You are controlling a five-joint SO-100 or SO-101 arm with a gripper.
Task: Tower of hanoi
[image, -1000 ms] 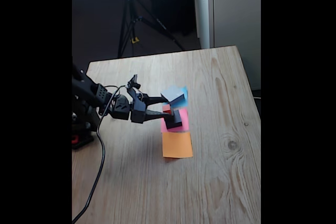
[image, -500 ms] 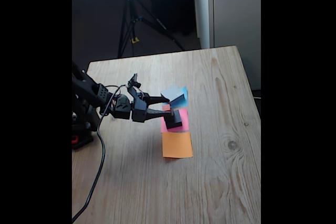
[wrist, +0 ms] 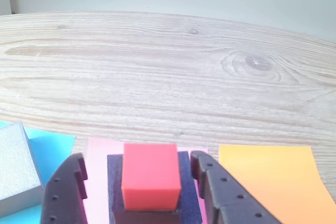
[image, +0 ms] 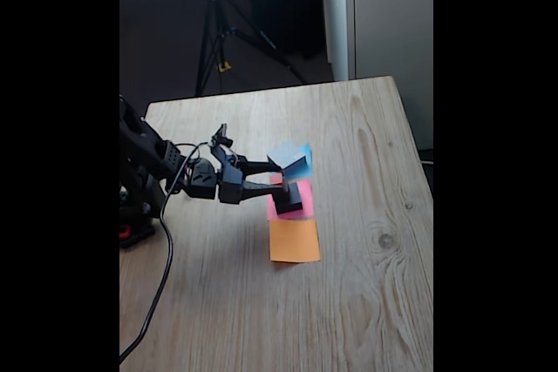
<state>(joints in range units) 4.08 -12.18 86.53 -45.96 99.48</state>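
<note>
You are looking at a pale wooden table [image: 366,294] with a dark knot showing in its grain. Three paper squares are lying flat on it in a row: a blue paper square [wrist: 50,148], a pink paper square [wrist: 100,156] and an orange paper square [image: 294,241], the arm's black cable [image: 161,289] trailing across the boards beside them.

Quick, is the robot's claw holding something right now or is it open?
Gripper: open, fingers either side of the stack with the red cube on top, not squeezing it.

Red cube [wrist: 150,176], pink paper [wrist: 100,166], grey block [wrist: 16,166]
</note>
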